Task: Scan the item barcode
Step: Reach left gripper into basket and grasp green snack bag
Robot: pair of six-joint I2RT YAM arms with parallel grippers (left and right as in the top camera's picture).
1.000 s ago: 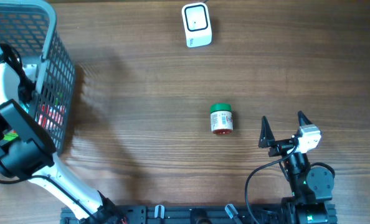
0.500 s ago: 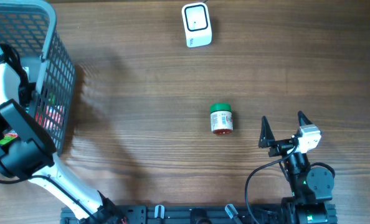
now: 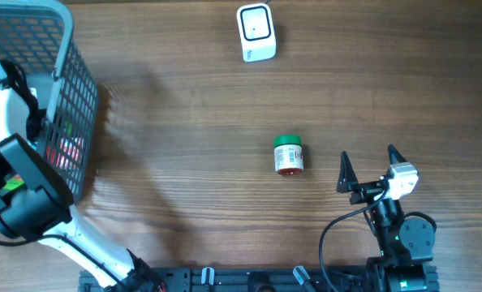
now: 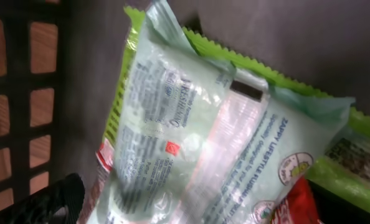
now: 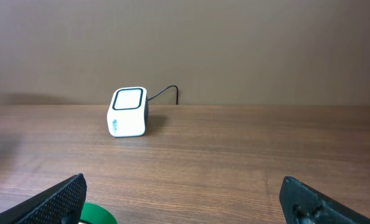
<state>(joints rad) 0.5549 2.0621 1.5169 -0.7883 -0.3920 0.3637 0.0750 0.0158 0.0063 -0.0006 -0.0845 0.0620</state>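
Begin nearest the base with the right hand (image 3: 369, 165): spread wide, holding nothing, high over the counter (image 3: 192, 203) and facing away from the base; look just ahead and to its left for the jar (image 3: 288, 155), lying on its side, green lid toward the far edge, red end toward the base, so long axis running near to far, roughly along the line the open fingers point; count this arm by far the nearer of the two to the jar, with only bare wood between; move out to the far left for the wire basket (image 3: 71, 89), with the left arm bent down inside it; find the left hand (image 4: 191, 208) there, likewise wide open and gripping nothing, one dark finger (image 4: 57, 199) showing at the lower corner of its own view; see directly beneath it a clear packet (image 4: 216, 130) with green edges, lying slantwise across that view, close under the hand; cannot tell whether touched; judge the packet the likelier item for the coming pick, being straight below an open hand and needing only a descent and a close across its short width; end farthest out at the white scanner (image 3: 256, 32), near the far edge, well apart from basket and jar alike.
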